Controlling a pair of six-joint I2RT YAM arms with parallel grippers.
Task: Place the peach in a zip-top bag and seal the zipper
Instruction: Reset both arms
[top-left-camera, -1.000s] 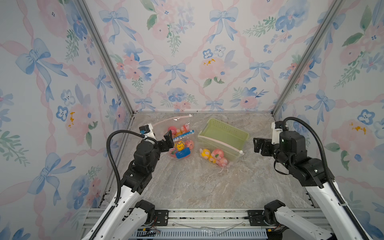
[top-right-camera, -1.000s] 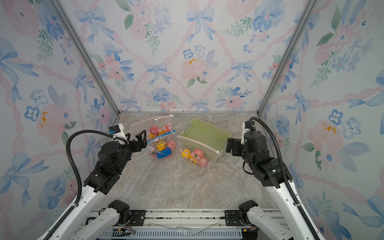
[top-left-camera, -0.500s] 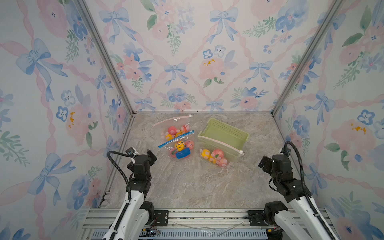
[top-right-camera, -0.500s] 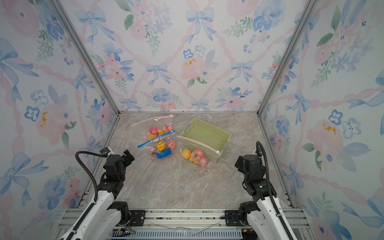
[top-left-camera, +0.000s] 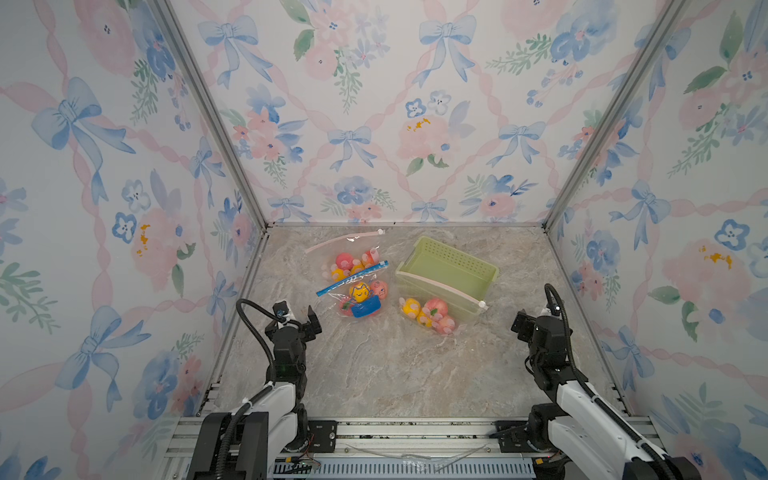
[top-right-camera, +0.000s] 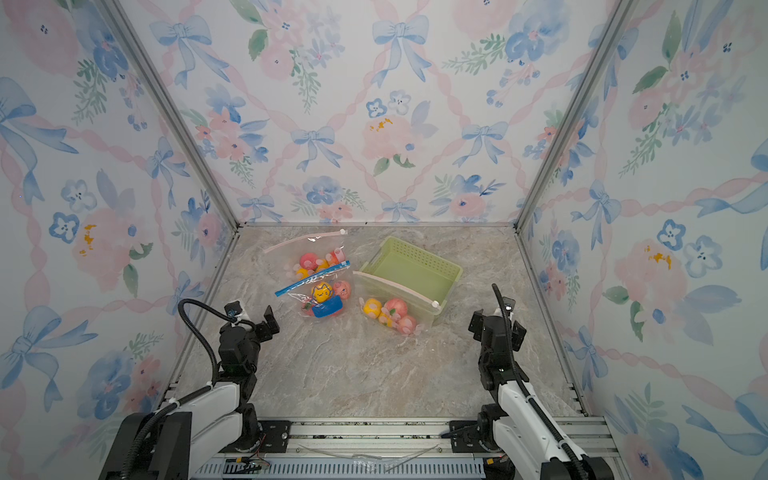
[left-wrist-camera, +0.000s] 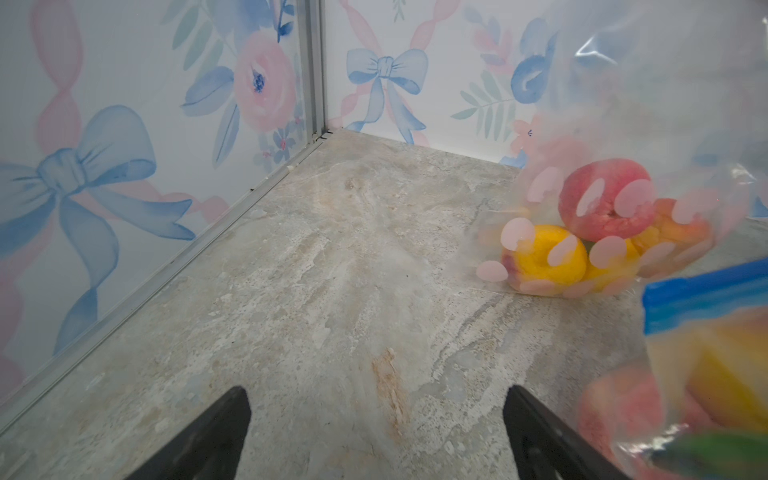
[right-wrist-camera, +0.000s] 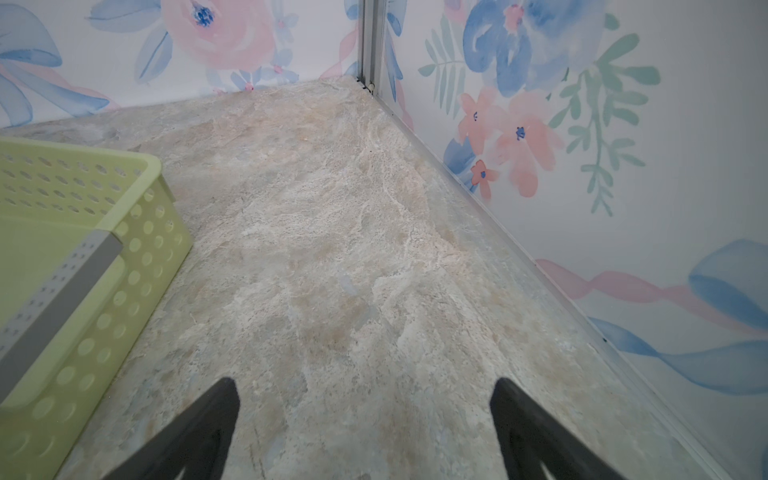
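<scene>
I can read no letters, numbers, brand or label in any of my views. The closest thing to a sign is a drawn cat face, in dark lines over something yellow in the blue-zippered zip-top bag that lies just beside the green basket, on my left arm's side. The dotted bag behind it, further from the basket's front, shows only plain pink spots.
</scene>
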